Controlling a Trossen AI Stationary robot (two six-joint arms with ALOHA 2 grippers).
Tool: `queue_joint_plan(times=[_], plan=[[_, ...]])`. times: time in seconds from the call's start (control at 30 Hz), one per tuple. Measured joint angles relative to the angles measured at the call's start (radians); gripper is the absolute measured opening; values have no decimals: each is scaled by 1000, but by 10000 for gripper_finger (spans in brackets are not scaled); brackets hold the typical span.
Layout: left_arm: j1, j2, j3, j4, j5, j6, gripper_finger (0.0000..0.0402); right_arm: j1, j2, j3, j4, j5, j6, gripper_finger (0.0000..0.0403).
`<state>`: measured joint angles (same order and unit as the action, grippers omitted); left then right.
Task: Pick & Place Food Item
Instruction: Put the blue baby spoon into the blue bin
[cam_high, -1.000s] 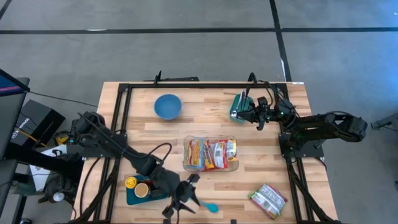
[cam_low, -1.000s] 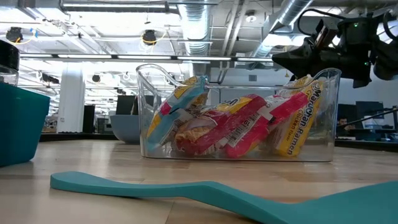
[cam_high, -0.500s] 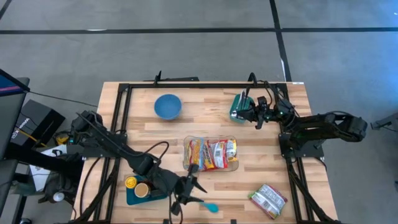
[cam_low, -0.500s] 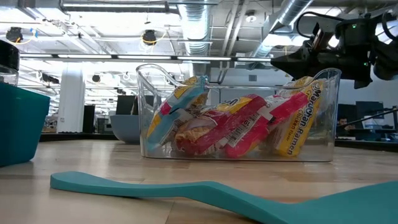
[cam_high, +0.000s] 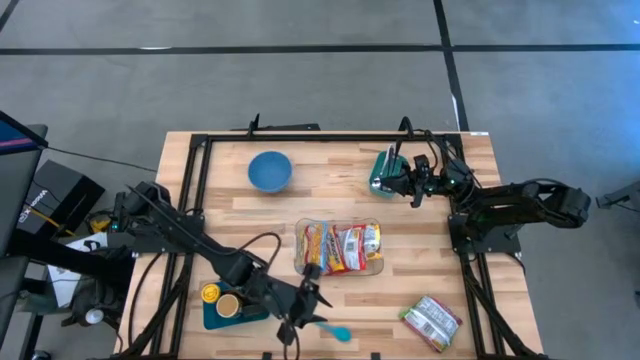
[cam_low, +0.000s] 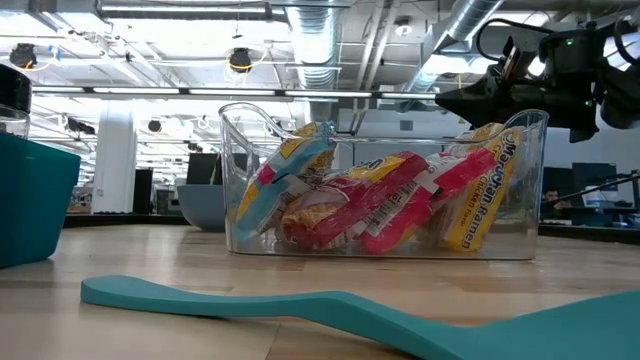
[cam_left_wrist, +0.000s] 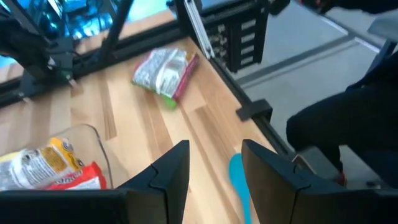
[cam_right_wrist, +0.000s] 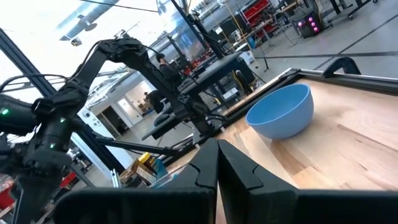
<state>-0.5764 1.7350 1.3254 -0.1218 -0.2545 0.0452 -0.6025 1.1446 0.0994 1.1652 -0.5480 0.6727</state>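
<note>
Near the worktop's (cam_high: 420, 230) front-left corner sits one teal tray (cam_high: 212, 316) with two round items. Beside it the left gripper (cam_high: 300, 308) hovers over one teal spoon (cam_high: 338, 332), fingers parted, holding nothing. One blue bowl (cam_high: 269, 171) sits toward the back. At centre, one clear bin (cam_high: 338, 248) holds ramen packets. One more packet (cam_high: 431, 321) lies front-right. The right gripper (cam_high: 413, 185), closed and empty, waits at the back-right corner.

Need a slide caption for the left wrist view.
Left tool open above the wooden table, teal spatula just beyond, loose snack packet farther off.
</note>
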Motion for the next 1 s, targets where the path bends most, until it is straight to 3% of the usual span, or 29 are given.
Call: queue_joint_plan(times=[0.7,1.0], plan=[[38,325,307,-390,114,-56,140,0,0,0,-9,7,-2,1],[31,350,324,-474,127,-81,140,0,0,0,-10,7,-2,1]])
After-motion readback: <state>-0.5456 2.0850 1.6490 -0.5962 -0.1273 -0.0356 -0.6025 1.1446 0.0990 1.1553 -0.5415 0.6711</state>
